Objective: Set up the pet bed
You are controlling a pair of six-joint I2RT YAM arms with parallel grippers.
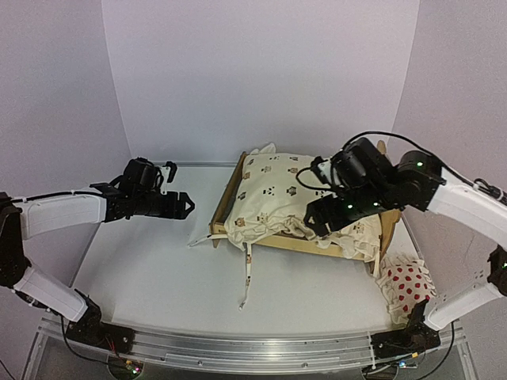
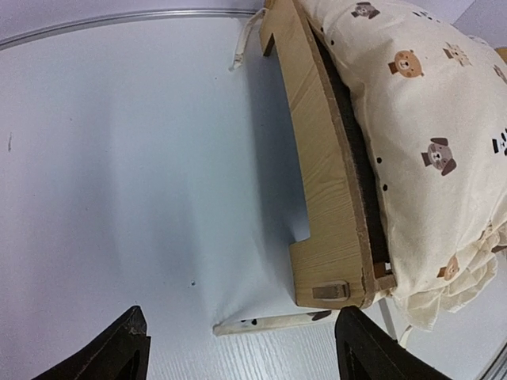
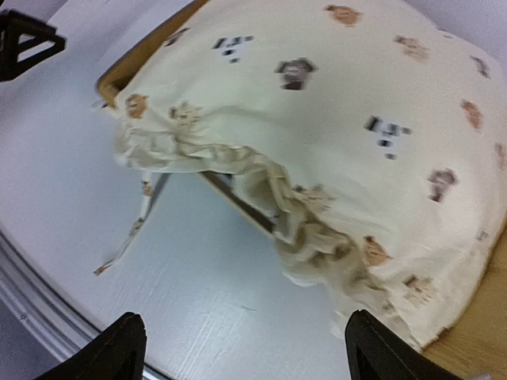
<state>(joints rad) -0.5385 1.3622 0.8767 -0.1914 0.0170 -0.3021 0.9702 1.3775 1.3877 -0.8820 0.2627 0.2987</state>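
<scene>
The pet bed (image 1: 223, 204), a light plywood frame, stands right of the table's middle. A cream animal-print cushion (image 1: 277, 194) fills it, ruffles spilling over the front rail. My left gripper (image 1: 187, 206) hovers open just left of the bed's end board (image 2: 317, 158), nothing between its fingers (image 2: 247, 358). One cushion tie (image 2: 269, 323) lies on the table below it. My right gripper (image 1: 318, 223) hangs open over the cushion's front right part. In the right wrist view the gripper (image 3: 242, 358) is above bare table beside the ruffled edge (image 3: 317, 237), apart from it.
A white red-dotted pillow (image 1: 405, 283) lies on the table right of the bed, near the right arm's base. Another tie (image 1: 246, 277) trails from the cushion toward the front edge. White walls enclose the table at the back and both sides.
</scene>
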